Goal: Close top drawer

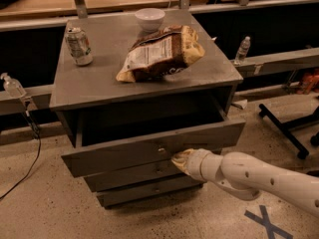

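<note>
Top drawer (124,156) is pulled partly out of the grey cabinet (99,86) in the middle of the frame, and I can see the dark hollow inside it. The gripper (180,159) comes in from the lower right on a fat white arm (259,178). Its yellowish tip is touching the drawer front, low down and just to the right of the little knob (160,149). The gripper is shut. I think the push is already well under way, because the drawer is only partly open and has a short way to go back in. What could go wrong? The tip is close to the bottom edge of the front, so it might slip off underneath and bump the middle drawer (132,176) instead. It is also a bit to the right of the middle, so the drawer might turn a little and get stuck on its sides. A hard shove could shake the whole cabinet. Then the can (79,45) at the upper left might tip over, or the chip bag (162,54) and the white bowl (149,18) on top might slide
</note>
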`<state>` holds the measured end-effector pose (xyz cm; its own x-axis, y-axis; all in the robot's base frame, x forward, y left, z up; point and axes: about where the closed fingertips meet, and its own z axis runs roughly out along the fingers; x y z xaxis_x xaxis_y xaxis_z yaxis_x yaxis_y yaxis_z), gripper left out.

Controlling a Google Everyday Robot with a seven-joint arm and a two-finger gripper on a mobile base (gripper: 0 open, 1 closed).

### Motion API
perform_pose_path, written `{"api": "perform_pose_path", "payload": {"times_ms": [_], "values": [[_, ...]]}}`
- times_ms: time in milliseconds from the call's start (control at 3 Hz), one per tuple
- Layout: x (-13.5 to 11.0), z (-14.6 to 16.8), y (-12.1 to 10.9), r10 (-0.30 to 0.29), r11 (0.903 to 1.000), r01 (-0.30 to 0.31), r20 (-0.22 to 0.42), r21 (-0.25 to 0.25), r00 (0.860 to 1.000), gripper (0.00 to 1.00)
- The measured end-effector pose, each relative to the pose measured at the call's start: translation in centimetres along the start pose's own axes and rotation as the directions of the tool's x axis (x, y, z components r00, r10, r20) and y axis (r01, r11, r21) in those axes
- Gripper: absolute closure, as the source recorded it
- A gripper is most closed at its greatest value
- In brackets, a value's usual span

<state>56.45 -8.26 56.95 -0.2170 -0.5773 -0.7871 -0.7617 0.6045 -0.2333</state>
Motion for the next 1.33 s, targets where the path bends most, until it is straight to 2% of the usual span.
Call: {"api": "perform_pose_path", "payload": {"times_ms": [667, 1000, 1333], "values": [[-5.0, 2.9, -5.5, -0.014, 0.9993, 0.011, 0.1, 0.036, 0.995, 1.0], [-6.9, 4.1, -6.7, -0.016, 0.9997, 0.013, 0.137, 0.019, 0.99, 1.0], [-6.7, 3.8, -6.6, -0.015, 0.9998, 0.013, 0.141, 0.016, 0.99, 1.0]]}}
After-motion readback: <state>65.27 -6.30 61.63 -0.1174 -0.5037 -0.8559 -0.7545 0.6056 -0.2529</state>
